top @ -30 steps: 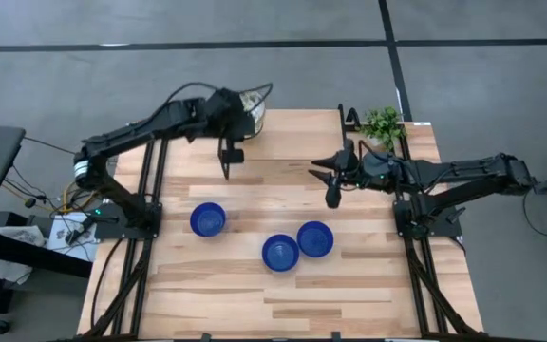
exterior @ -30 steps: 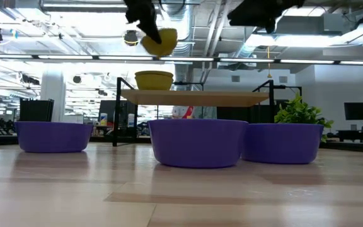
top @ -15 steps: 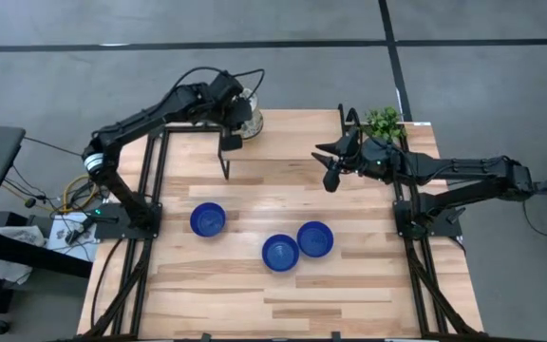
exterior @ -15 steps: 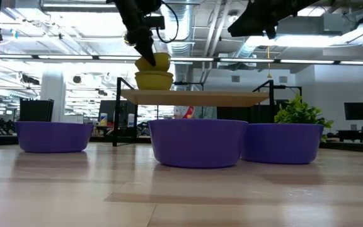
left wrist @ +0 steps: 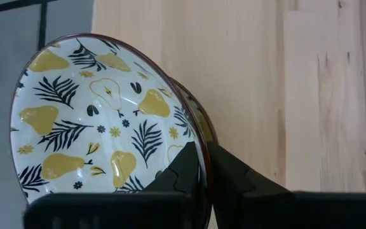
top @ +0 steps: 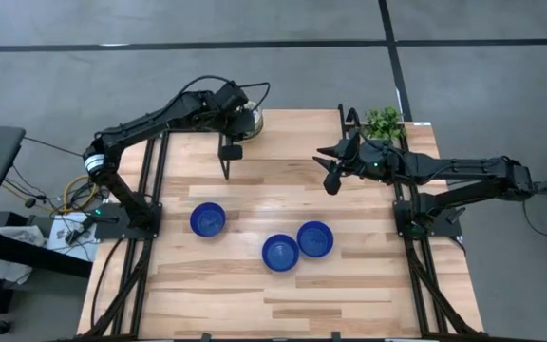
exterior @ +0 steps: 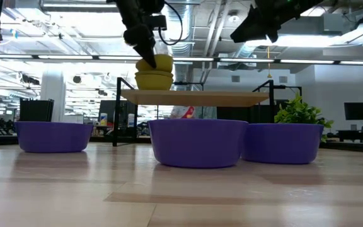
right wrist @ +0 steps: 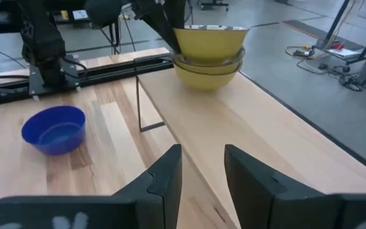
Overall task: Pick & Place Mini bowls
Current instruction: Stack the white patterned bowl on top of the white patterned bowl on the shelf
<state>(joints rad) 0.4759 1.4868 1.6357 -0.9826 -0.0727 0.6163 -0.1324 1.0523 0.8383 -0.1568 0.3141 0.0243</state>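
**Yellow pear bowl pinched by its rim on the far shelf**

Yellow on the outside, white with pears and dark leaves inside, the patterned mini bowl [left wrist: 107,121] sits nested in a second yellow bowl [right wrist: 207,71] on the raised wooden shelf [exterior: 194,97] along the table's far edge, at its left end. The left gripper [left wrist: 199,166] pinches that upper bowl's rim, one finger inside the wall and one outside, jaws nearly together on the thin edge. In the low view the upper bowl sits slightly tilted on the lower one.

Three blue mini bowls stand on the wooden table [top: 349,294] below: one [top: 208,219] toward the left, and two touching or nearly so near the middle, [top: 280,253] and [top: 315,238].

The right gripper [top: 329,171] hovers above the table's right-hand far side, fingers spread and holding nothing, pointed toward the shelf. A small green plant [top: 384,123] stands at the far right corner, just behind that arm.
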